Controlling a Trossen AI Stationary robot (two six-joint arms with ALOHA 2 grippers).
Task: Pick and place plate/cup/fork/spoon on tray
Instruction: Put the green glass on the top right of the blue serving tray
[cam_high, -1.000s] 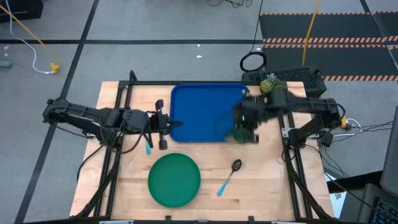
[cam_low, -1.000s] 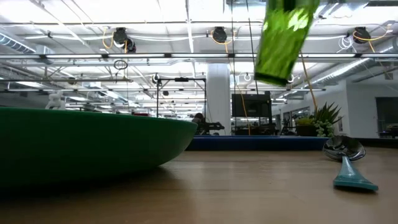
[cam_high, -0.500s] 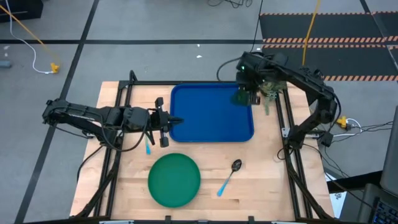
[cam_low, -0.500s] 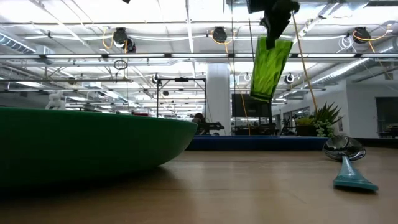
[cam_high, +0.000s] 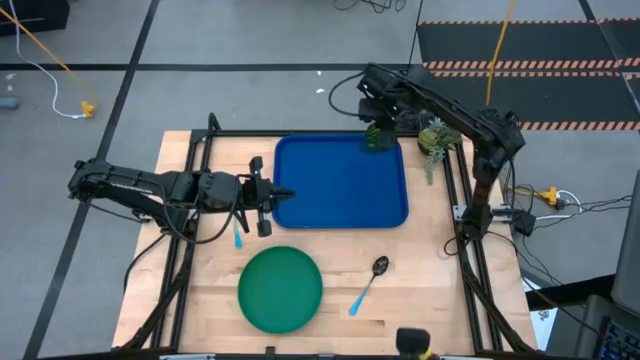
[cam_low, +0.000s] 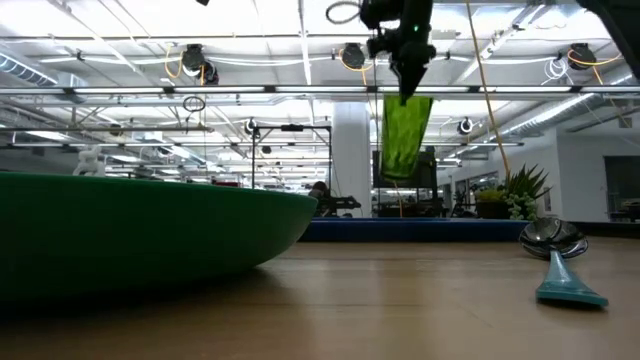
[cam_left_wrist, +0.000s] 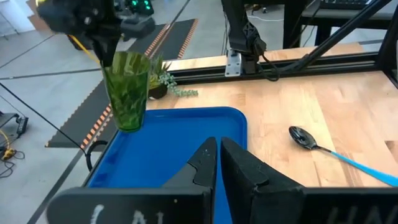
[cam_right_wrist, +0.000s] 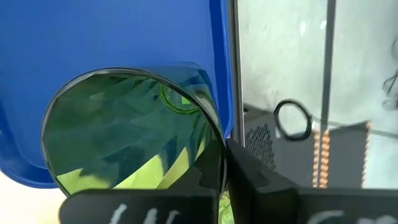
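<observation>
My right gripper (cam_high: 380, 122) is shut on the translucent green cup (cam_high: 381, 139), held above the far right corner of the blue tray (cam_high: 340, 200). The cup also shows in the low view (cam_low: 405, 135) and the left wrist view (cam_left_wrist: 127, 90). My left gripper (cam_high: 262, 198) is shut and empty at the tray's left edge. The light blue fork (cam_high: 238, 234) lies on the table under the left arm. The green plate (cam_high: 281, 289) lies flat near the front edge. The spoon (cam_high: 368, 280) lies on the table to its right. My right gripper pinches the cup's wall at the rim (cam_right_wrist: 208, 134), one finger inside the cup and one outside, as far as the wrist view shows. The fingers come from above, pointing down. The cup hangs nearly upright below them, mouth up, clear of the tray.
A small potted succulent (cam_high: 435, 140) lies just beyond the tray's far right corner, beside the cup. Black frame rails (cam_high: 455, 200) run along the table's left and right sides. A black cable ring (cam_high: 407, 98) lies on the floor behind the table.
My right gripper has carried the cup from above the tray's right edge toward the table's far edge, to the tray's far right corner. The cup, tilted before, now hangs nearly upright.
</observation>
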